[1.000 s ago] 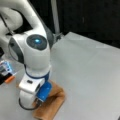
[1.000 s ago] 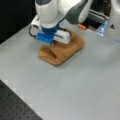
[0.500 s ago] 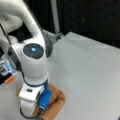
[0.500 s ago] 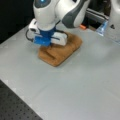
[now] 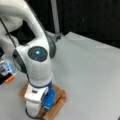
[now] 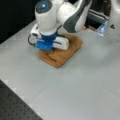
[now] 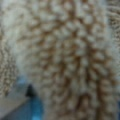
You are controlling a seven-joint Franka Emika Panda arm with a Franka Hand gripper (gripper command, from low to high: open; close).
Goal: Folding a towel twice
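Towel point(image 6: 62, 53) under lowered gripper point(image 6: 48, 48)

That was a robotics lab bench: a white Franka arm point(image 6: 62, 15) stood on a plain grey table point(image 6: 82, 82), black curtain point(image 5: 87, 17) hung behind in a front view, and a perforated black optical breadboard point(image 6: 15, 105) edged the table's near corner

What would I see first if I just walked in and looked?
The big white robot arm, bent low over a tan towel lying in a small bundle on the gray table. Its gripper presses right down on the towel, and the wrist view is filled with fuzzy towel loops.
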